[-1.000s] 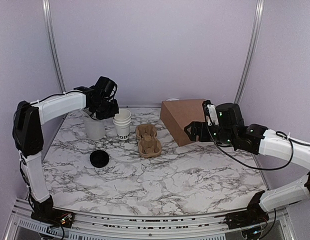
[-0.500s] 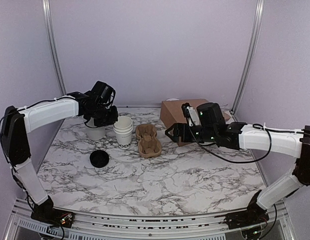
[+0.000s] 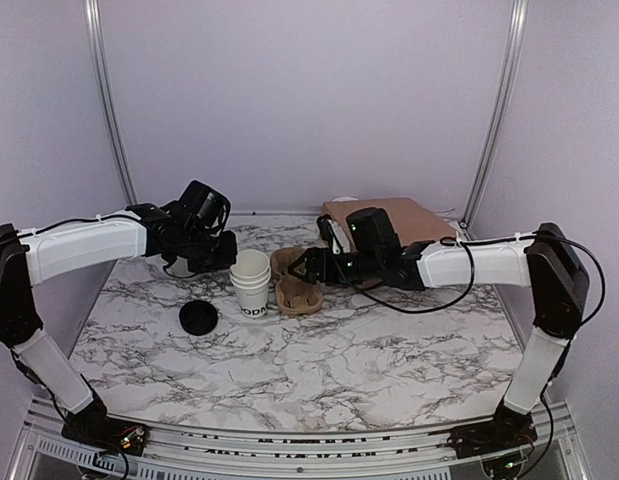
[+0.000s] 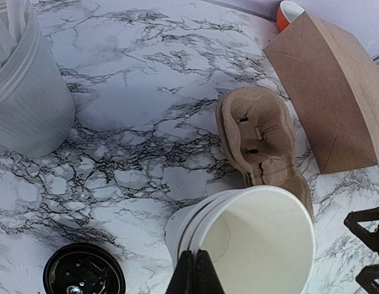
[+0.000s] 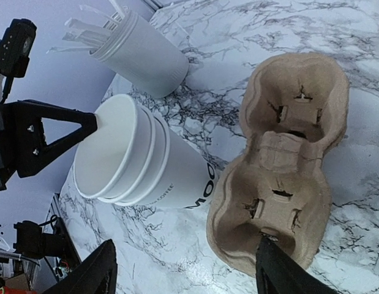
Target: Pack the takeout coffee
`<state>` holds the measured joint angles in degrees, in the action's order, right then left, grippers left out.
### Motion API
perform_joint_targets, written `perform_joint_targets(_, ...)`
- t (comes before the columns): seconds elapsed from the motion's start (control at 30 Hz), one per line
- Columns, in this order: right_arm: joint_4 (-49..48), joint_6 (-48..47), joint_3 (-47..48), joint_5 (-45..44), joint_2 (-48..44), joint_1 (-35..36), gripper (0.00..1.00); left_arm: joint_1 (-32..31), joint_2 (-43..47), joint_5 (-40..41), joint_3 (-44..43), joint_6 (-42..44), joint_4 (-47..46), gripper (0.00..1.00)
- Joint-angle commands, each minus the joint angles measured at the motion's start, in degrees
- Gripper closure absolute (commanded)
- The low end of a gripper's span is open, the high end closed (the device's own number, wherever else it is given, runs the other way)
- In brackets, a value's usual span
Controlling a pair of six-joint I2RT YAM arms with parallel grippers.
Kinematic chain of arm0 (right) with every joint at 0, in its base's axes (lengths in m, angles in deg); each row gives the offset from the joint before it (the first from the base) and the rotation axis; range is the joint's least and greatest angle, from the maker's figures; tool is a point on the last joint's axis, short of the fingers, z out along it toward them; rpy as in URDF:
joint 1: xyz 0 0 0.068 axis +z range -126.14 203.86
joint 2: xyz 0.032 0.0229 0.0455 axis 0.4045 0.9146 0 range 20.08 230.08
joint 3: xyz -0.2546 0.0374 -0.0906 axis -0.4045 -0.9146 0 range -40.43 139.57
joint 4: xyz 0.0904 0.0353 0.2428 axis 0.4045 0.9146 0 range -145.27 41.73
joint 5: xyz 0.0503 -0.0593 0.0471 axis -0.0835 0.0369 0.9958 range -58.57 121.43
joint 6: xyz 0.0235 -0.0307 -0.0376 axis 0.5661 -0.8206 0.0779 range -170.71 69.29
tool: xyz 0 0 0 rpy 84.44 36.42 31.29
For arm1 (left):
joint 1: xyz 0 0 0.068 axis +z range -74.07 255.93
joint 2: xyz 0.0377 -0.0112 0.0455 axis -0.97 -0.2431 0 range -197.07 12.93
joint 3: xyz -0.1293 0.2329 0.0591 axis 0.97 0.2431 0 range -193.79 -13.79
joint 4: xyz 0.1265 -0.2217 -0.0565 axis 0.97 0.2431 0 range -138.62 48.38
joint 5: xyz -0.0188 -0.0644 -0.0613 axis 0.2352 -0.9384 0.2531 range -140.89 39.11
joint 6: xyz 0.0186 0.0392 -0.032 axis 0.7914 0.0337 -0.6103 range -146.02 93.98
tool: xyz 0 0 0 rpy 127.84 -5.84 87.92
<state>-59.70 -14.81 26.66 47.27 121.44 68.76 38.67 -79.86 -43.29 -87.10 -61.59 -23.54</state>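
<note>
The takeout coffee is a stack of nested white paper cups (image 3: 252, 284) with dark lettering and no lid on. It also shows in the left wrist view (image 4: 256, 239) and the right wrist view (image 5: 140, 162). Its black lid (image 3: 198, 318) lies on the table to the left, inner side up (image 4: 84, 271). My left gripper (image 3: 232, 262) is shut on the stack's rim (image 4: 195, 263). My right gripper (image 3: 302, 268) is open, its jaws spread wide over the near end of the brown pulp cup carrier (image 5: 287, 165), right of the cups. Its midpoint shows in its own view (image 5: 189, 272).
A tall white tumbler (image 4: 24, 104) with white cutlery stands behind and left of the cups (image 5: 140, 55). A brown paper bag (image 3: 389, 215) lies at the back right (image 4: 330, 92), an orange cup (image 4: 290, 11) behind it. The carrier (image 3: 297, 280) stands just right of the cups.
My left gripper has drawn the cup stack forward and slightly right, next to the carrier. My right arm has swung left from the bag to over the carrier.
</note>
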Motion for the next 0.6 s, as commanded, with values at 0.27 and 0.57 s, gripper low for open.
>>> perform_joint_targets(0.27, -2.96, 3.82, 7.69, 3.64, 8.03, 1.55, 0.36, -1.15, 5.09, -0.91, 5.28, -0.89, -5.57, 1.00)
perform_joint_targets(0.57, -4.53, 5.47, 9.03, 5.32, 10.38, 1.99, 0.53, -3.07, 5.70, -1.61, 6.90, -0.88, -6.68, 1.00)
